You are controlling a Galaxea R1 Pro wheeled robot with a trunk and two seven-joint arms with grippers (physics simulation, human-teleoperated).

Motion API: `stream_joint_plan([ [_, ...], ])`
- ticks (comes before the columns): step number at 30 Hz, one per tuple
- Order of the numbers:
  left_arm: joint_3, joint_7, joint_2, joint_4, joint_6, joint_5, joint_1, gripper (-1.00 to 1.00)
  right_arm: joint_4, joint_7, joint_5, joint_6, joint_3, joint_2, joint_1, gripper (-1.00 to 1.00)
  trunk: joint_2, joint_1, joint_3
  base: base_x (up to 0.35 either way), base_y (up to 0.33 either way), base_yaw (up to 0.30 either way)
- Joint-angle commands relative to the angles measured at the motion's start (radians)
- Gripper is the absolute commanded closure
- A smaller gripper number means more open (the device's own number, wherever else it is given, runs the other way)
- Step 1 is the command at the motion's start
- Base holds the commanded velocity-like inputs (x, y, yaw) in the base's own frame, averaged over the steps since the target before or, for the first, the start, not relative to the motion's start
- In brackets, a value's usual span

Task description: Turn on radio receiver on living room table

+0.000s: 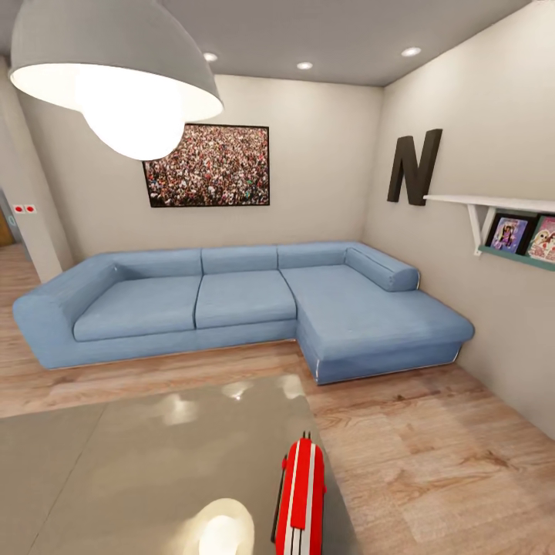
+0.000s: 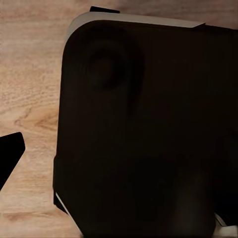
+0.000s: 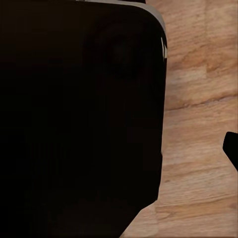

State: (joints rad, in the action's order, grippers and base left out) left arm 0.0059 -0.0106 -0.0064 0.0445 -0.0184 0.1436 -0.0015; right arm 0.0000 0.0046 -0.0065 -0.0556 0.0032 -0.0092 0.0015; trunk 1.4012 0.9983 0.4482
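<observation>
Red radio receiver (image 1: 301,497) on glossy table (image 1: 139,455), near edge

Head view faces the sofa (image 1: 231,308) across the table (image 1: 139,462); both wrists overlook floor (image 2: 29,99).

The small glossy red radio receiver with white stripes (image 1: 301,497) runs off the bottom edge of the head view, its lower end cut away. The glossy grey-beige table (image 1: 116,462) is cropped at the left and bottom edges. At the right edge, the white wall shelf (image 1: 493,204) and a framed picture (image 1: 543,239) are cut off. In both wrist views a dark rounded body (image 2: 148,129) hides most of the wood floor (image 3: 198,124).
</observation>
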Motion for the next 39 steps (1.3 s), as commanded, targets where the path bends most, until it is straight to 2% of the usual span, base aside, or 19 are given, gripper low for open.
stream_joint_plan([
  [1, 0.0, 0.0, 0.0, 0.0, 0.0, 0.0, 0.0, -1.0, 0.0, 0.0, -0.001, 0.0, 0.0, 0.0, 0.0, -1.0, -0.007, -0.004, -0.003, 0.0, 0.0, 0.0],
  [34, 0.002, -0.003, 0.002, 0.0, 0.002, 0.007, 0.0, -1.0, 0.0, 0.0, 0.009, 0.0, 0.004, 0.003, 0.0, -1.0, -0.238, -0.13, -0.106, 0.0, 0.0, 0.0],
  [39, 0.002, -0.002, 0.003, 0.0, 0.002, 0.007, 0.0, -1.0, 0.0, 0.0, 0.008, -0.006, 0.004, -0.002, 0.0, -1.0, -0.245, -0.134, -0.105, 0.0, 0.0, 0.0],
])
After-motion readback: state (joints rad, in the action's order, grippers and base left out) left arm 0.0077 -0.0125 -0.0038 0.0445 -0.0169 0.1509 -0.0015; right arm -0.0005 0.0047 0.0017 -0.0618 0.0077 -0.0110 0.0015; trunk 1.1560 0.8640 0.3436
